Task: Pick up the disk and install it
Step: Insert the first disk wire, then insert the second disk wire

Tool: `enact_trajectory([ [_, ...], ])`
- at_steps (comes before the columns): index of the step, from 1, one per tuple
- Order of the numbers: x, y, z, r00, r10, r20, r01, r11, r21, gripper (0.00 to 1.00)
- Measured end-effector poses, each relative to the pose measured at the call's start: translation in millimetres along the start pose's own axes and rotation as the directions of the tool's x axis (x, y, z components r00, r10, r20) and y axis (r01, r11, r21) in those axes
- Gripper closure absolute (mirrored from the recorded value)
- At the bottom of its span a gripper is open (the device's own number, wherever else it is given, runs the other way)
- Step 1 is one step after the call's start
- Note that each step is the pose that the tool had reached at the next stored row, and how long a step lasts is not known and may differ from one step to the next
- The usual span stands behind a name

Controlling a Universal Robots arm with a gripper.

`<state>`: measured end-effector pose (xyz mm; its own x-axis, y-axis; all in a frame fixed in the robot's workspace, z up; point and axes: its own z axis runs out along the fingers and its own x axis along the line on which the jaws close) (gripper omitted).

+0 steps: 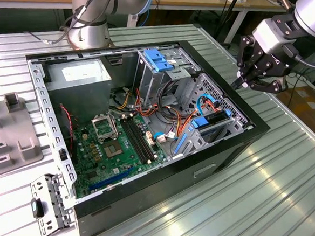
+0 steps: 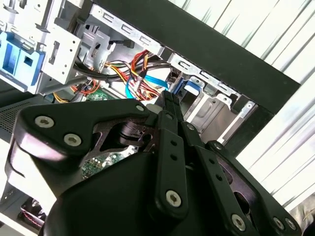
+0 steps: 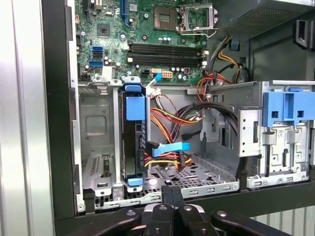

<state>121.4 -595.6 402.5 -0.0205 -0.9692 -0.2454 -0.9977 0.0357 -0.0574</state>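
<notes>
Jaws (image 3: 172,192) clenched, empty, above computer case (image 1: 208,170); disk (image 3: 133,142) seated in bay; ribbed metal table (image 1: 260,201).

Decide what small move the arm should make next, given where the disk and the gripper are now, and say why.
Probably lift the gripper a little, straight up from the computer case. The disk already stands upright in its bay, and the gripper, shut on nothing, hangs above the case's edge, apart from the disk.
</notes>
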Motion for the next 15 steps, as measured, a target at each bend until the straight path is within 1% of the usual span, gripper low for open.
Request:
enact_trajectory([
  [1, 1.3, -0.5, 0.3, 1.0000, 0.000, -0.0004, 0.000, 1.0000, 0.0000, 0.89],
  [3, 3.4, -1.3, 0.6, 1.0000, 0.000, -0.0041, 0.000, 1.0000, 0.0001, 0.89],
  [13, 3.4, -1.3, 0.6, 1.0000, 0.000, -0.0043, 0.000, 1.0000, 0.0001, 0.89],
  [14, 3.4, -1.3, 0.7, 1.0000, 0.000, -0.0060, 0.000, 1.0000, -0.0002, 0.89],
  [15, 3.5, -1.3, 0.8, 0.9999, -0.001, -0.0111, 0.001, 1.0000, -0.0002, 0.89],
])
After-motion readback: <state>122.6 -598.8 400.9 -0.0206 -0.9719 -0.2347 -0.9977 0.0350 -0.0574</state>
